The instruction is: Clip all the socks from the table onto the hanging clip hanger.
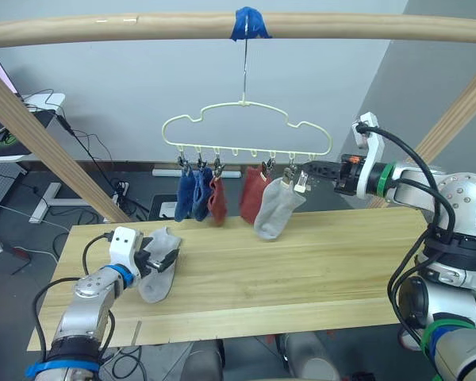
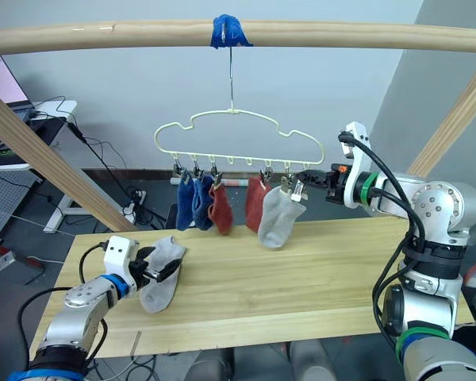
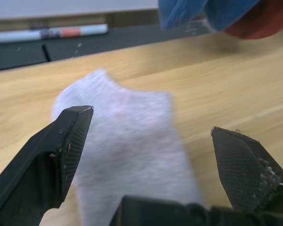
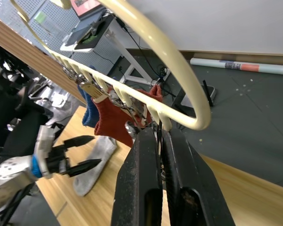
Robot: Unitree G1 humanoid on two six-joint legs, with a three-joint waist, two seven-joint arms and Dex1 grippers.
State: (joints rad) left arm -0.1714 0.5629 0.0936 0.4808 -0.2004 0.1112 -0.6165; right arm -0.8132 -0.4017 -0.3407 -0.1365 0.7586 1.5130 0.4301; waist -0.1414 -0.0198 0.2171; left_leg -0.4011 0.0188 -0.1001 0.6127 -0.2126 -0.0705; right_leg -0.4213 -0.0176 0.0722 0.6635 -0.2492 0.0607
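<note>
The pale yellow clip hanger hangs by its hook from the top pole. On its clips hang two blue socks, two rust red socks and one light grey sock. A second grey sock lies flat on the table at the left. My left gripper is open and low over that sock, one finger on either side of it. My right gripper is shut on the hanger's rightmost metal clip, just beside the hanging grey sock.
A round wooden pole crosses above, with blue tape at the hook. Slanted poles stand at both sides of the table. Behind are a desk, floor cables and a grey wall.
</note>
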